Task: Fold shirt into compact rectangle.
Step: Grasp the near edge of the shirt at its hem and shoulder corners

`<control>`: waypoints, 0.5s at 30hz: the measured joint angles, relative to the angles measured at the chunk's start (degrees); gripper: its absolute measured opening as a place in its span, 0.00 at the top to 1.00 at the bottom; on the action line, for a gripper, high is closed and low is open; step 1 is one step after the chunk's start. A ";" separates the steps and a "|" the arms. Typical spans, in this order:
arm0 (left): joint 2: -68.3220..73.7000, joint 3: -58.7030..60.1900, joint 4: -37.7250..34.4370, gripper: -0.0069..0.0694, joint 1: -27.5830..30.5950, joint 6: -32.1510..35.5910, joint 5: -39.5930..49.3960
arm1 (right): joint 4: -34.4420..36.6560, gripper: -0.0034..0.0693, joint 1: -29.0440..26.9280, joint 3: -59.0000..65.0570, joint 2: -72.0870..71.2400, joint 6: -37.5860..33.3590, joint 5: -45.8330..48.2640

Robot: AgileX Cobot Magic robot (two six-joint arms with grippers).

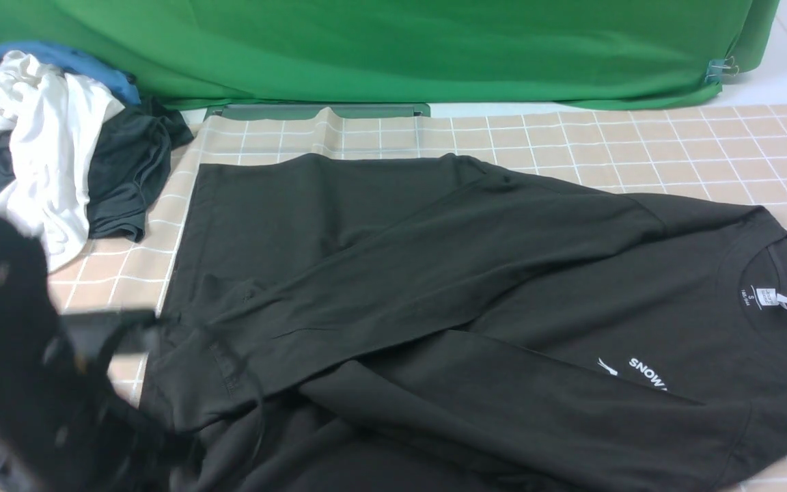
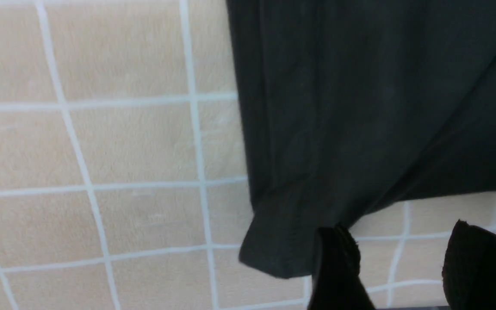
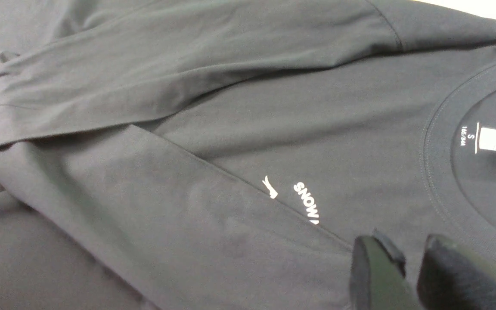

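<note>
Near: left gripper spread, nothing between its fingers; right gripper parted slightly, above the shirt. Black long-sleeved shirt lies across the grid-patterned tablecloth, matte, softly creased, sleeves folded over the body. The left arm blocks the near left corner. Farther: rumpled white garment beside a dark garment. Beyond: smooth green cloth.

Back from the jaws, the left arm is black and bulky, its outline blurred; 1 thin dark cable curves out beside it. The left gripper has 2 black fingers, 1 slim, 1 broader, both narrowing at the tips. The right gripper has 2 dark grey fingers with blunt, rounded tips.
</note>
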 joint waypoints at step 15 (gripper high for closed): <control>3.91 5.74 4.88 0.27 -0.29 -5.68 -6.08 | 0.00 0.68 0.00 0.00 0.00 0.00 -0.42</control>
